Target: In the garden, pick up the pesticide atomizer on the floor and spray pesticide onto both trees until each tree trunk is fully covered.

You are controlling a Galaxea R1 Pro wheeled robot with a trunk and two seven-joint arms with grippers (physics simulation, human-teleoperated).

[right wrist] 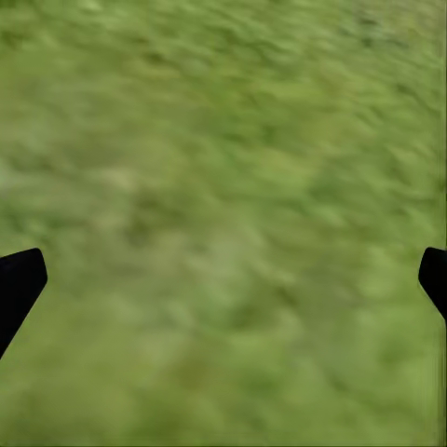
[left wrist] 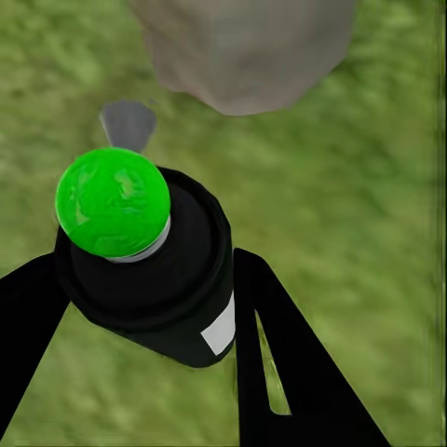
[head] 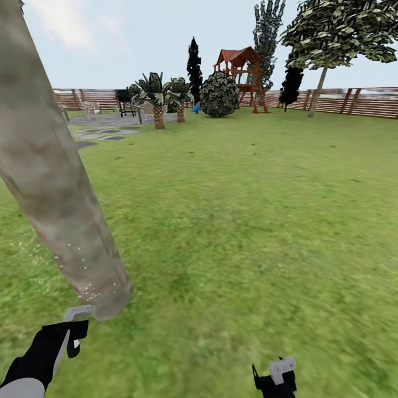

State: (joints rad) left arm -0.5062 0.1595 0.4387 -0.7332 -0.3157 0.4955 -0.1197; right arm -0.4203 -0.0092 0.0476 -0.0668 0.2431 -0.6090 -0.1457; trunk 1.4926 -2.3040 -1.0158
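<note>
A thick mottled grey-brown tree trunk (head: 52,182) leans across the left of the head view, with white pesticide specks (head: 83,265) scattered near its base. My left gripper (head: 67,333) is just below that base, shut on the pesticide atomizer (left wrist: 154,279), a black bottle with a green round cap (left wrist: 113,201) and a grey nozzle (head: 78,313) close to the trunk (left wrist: 244,51). My right gripper (head: 275,379) hangs open over grass, its fingertips (right wrist: 20,279) far apart with nothing between them. The second tree (head: 317,91) stands far off at the back right by the fence.
Lawn (head: 249,221) stretches ahead. At the far side are short palms (head: 159,108), a round bush (head: 219,95), a red play tower (head: 243,72), a black conifer (head: 194,63), grey paving (head: 108,130) with a grill (head: 124,102), and the slatted fence (head: 365,102).
</note>
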